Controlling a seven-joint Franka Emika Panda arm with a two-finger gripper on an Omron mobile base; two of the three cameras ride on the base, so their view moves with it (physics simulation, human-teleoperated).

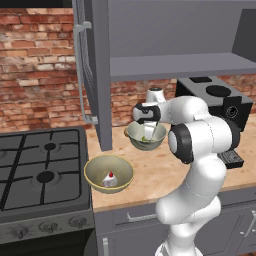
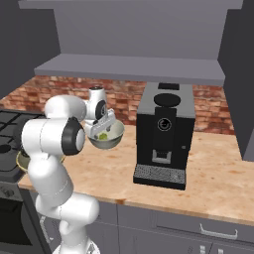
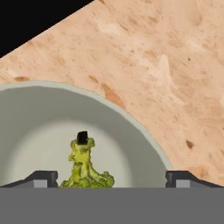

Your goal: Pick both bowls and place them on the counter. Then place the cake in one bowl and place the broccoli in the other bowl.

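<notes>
I see the broccoli lying inside the grey-green bowl on the counter, between my gripper fingertips, which stand wide apart and grip nothing. The left base view alone shows the cake in the yellow-tan bowl.

A black gas stove sits at the left, its knobs along the front edge. A black coffee machine stands on the table toward the right. A red brick wall runs behind. A grey shelf hangs above, beside an open grey cabinet door.
</notes>
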